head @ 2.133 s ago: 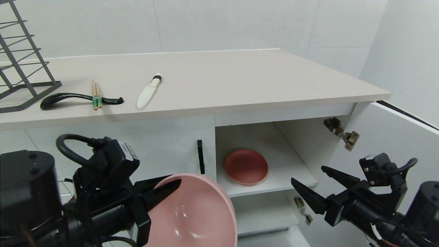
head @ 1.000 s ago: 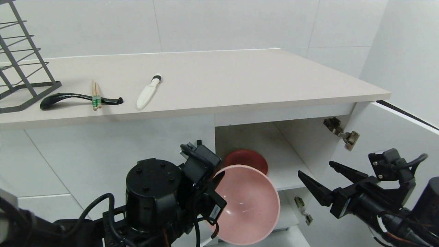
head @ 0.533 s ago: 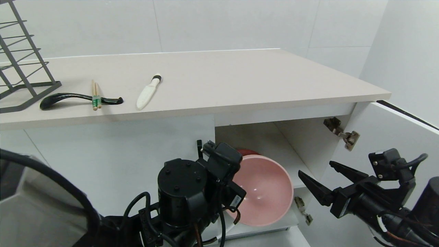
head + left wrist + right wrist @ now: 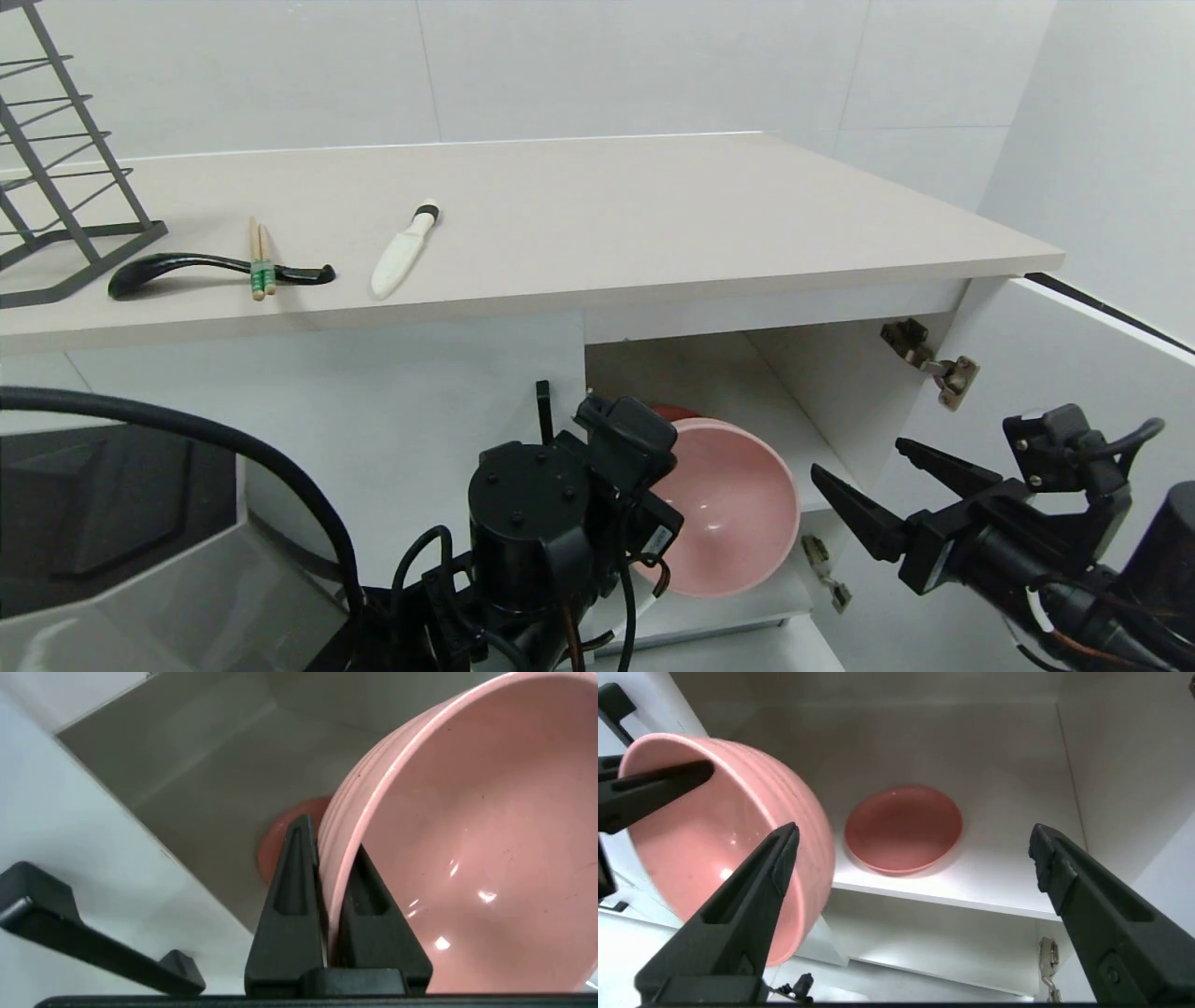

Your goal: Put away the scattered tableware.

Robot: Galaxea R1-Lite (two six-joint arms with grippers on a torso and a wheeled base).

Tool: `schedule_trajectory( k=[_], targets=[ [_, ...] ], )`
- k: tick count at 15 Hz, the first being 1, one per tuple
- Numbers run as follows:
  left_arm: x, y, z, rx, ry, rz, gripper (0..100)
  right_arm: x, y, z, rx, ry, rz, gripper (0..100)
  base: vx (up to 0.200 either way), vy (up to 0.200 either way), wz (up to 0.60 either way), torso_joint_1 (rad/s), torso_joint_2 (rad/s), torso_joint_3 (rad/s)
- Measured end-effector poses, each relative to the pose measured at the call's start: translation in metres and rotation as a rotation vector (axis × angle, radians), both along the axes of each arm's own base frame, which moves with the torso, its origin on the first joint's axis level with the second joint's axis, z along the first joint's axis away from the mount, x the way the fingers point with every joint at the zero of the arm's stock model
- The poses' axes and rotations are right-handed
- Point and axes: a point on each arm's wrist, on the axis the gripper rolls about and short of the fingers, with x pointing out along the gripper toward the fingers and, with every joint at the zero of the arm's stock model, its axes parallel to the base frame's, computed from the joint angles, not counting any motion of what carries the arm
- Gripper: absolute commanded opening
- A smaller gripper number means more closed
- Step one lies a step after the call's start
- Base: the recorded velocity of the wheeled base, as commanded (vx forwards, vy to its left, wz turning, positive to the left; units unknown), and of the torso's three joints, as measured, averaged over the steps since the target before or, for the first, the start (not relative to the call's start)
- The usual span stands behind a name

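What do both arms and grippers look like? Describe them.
Both are black. Left gripper: two tapered wedge fingers, round screw-studded wrist housing, thick black cable. Right gripper: two long pointed fingers, small cable loop.

Left arm [image 4: 523,523]: is lying low in front of the robot's middle, wrist pointing forward.
Left gripper [image 4: 330,845]: is pinching the pink bowl [image 4: 467,831] by its rim, one finger inside and one outside.
Right gripper [image 4: 857,459]: is hovering low on the right, fingers spread wide, tips pointing left and forward.
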Motion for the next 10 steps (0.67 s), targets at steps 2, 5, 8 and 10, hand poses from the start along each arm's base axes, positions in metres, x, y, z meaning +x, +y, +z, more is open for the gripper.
schedule_trajectory(
  k=[2, 5, 8, 10],
  targets=[
    [0.003, -0.004, -0.001, -0.021, -0.015, 0.0, 0, 0.0, 0.001, 0.0, 0.0, 0.0, 0.005, 100, 0.0, 0.0, 0.0, 0.0, 0.0, 0.0],
    [0.006, -0.01, 0.001, -0.062, -0.043, -0.002, 0, -0.001, 0.001, 0.0, -0.001, 0.002, 0.007, 100, 0.0, 0.0, 0.0, 0.0, 0.0, 0.0],
    [0.01, -0.019, 0.007, -0.141, -0.104, -0.009, 0, -0.001, 0.001, 0.0, -0.001, 0.002, 0.008, 100, 0.0, 0.0, 0.0, 0.0, 0.0, 0.0],
    [0.011, -0.022, 0.008, -0.178, -0.159, -0.013, 0, -0.001, 0.001, 0.0, 0.001, 0.004, 0.006, 100, 0.0, 0.0, 0.0, 0.0, 0.0, 0.0]
  ],
)
